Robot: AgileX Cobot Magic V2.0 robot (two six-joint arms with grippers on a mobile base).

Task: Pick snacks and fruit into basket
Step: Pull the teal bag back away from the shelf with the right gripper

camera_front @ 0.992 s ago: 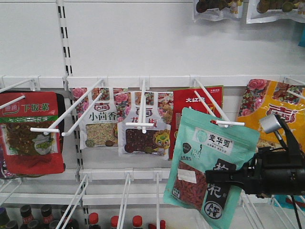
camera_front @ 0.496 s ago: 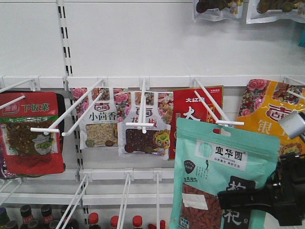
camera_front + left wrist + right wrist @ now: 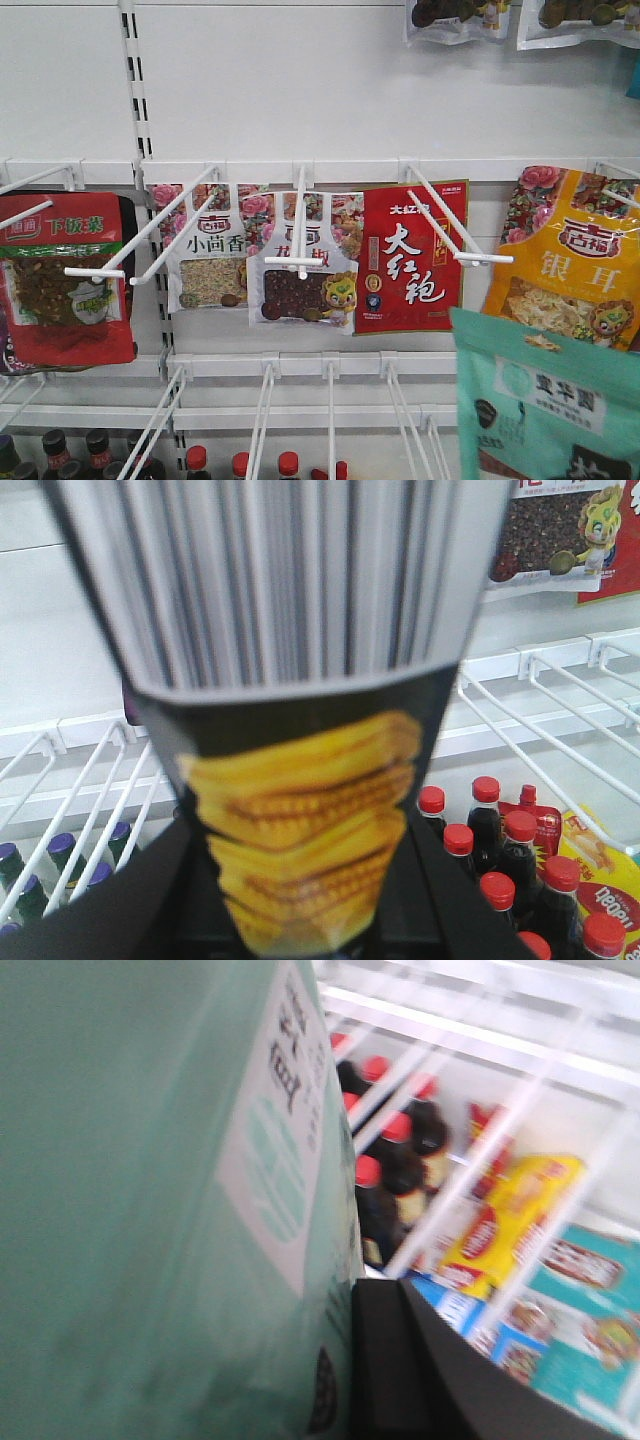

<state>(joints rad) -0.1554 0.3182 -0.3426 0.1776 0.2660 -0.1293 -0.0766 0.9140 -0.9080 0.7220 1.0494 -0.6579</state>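
Teal foil fills most of the right wrist view, where the teal pouch (image 3: 130, 1210) is pressed flat against the one black finger (image 3: 400, 1370) of the right gripper (image 3: 352, 1360) that can be seen. The other finger is hidden behind the pouch, which is clamped narrowly in the gripper. In the front view the same pouch is seen low at the right edge, clear of every hook, below and to the right of a bare white peg (image 3: 465, 240); the gripper itself is cut off there. Behind the pouch a red packet (image 3: 410, 260) and a yellow packet (image 3: 570, 270) are hung on the shelf wall. Beyond the right gripper, past the pouch's edge, red-capped bottles (image 3: 400, 1160) are stood between white wire dividers (image 3: 470, 1170). The left gripper (image 3: 300, 925) is closed on a black packet (image 3: 300, 810), printed with a barcode above and yellow corn below, which is held upright and is blurred by its nearness. More red-capped bottles are seen below and to the right of that gripper.
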